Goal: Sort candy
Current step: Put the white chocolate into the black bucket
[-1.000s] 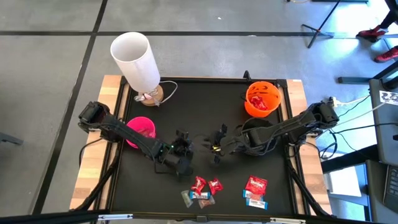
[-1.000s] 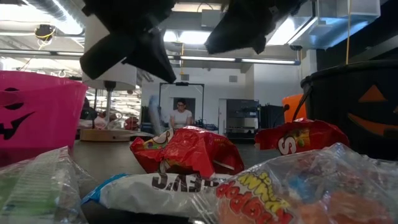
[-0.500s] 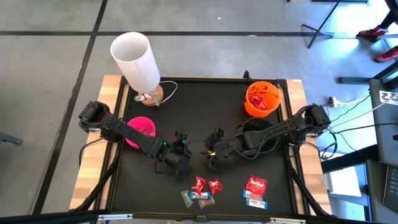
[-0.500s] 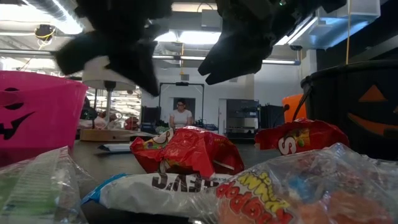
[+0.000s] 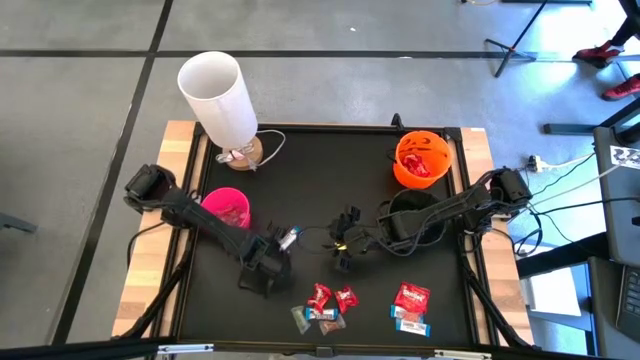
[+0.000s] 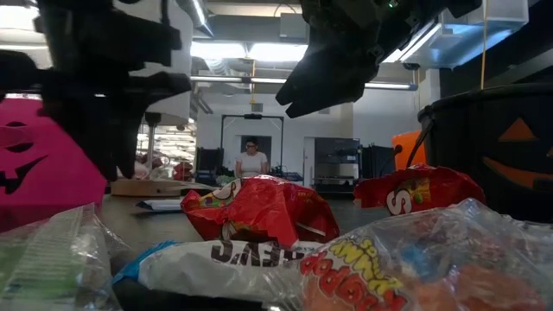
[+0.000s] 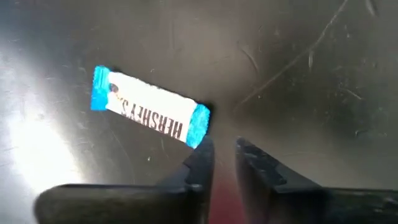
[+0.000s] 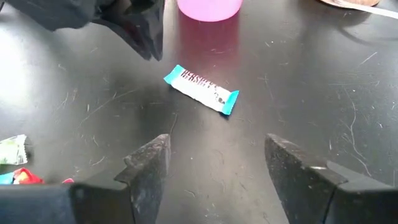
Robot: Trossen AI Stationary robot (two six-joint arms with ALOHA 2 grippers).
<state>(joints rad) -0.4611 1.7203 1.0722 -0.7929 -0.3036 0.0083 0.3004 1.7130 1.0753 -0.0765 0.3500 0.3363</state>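
Observation:
One blue-and-white candy [image 5: 288, 238] lies flat on the black mat, also seen in the left wrist view [image 7: 149, 115] and the right wrist view [image 8: 202, 91]. My left gripper [image 5: 262, 272] points steeply down just near-left of it, its fingers [image 7: 200, 158] a narrow gap apart with nothing between. My right gripper [image 5: 342, 258] hovers to the candy's right, wide open [image 8: 217, 155] and holding nothing. More candy lies in two heaps near the front edge: red and silvery pieces [image 5: 325, 303], and red and blue ones [image 5: 411, 306].
A pink bowl [image 5: 228, 208] stands at the left, an orange bowl [image 5: 420, 160] holding red candy at the far right, and a black bowl [image 5: 415, 215] under my right arm. A white lamp [image 5: 218, 95] stands at the far left. A person [image 6: 252, 160] stands far behind.
My left gripper has swung toward the table's near-left and tipped to point steeply down. The blue-and-white candy, seen hanging below the grippers a second ago, now lies free and flat on the mat. My right gripper has sunk a little and then kept still.

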